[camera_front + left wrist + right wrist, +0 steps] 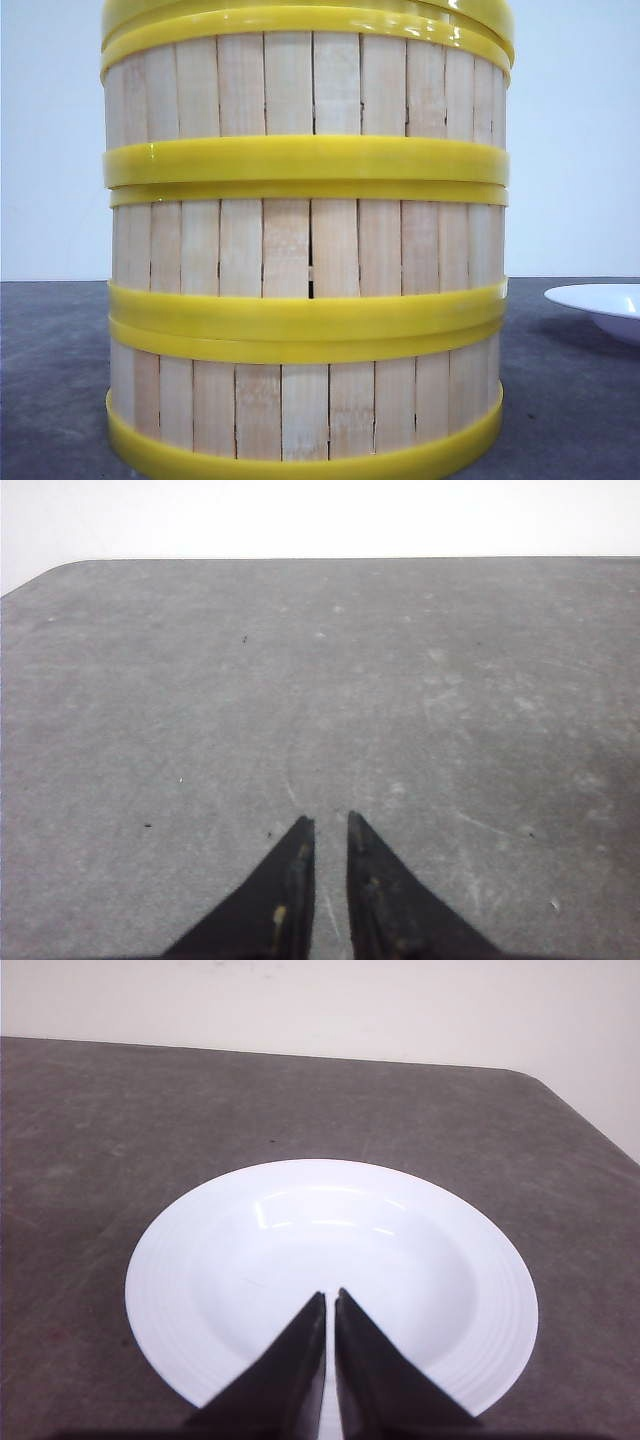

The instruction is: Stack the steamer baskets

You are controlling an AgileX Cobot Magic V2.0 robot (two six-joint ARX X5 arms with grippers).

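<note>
Three steamer baskets stand stacked in one column very close to the front camera: the bottom basket (305, 405), the middle basket (305, 245) and the top basket (305, 90). Their pale slat walls and yellow rims line up evenly. More yellow rim (300, 12) runs along the top edge of that view. Neither arm shows in the front view. My left gripper (330, 820) hovers over bare grey table, its fingers nearly together with nothing between them. My right gripper (331, 1293) is shut and empty above a white plate (330, 1250). No basket shows in either wrist view.
The white plate (605, 305) sits on the dark grey table (300, 680) to the right of the stack. The table's far edge meets a pale wall. A rounded table corner (540, 1080) lies beyond the plate.
</note>
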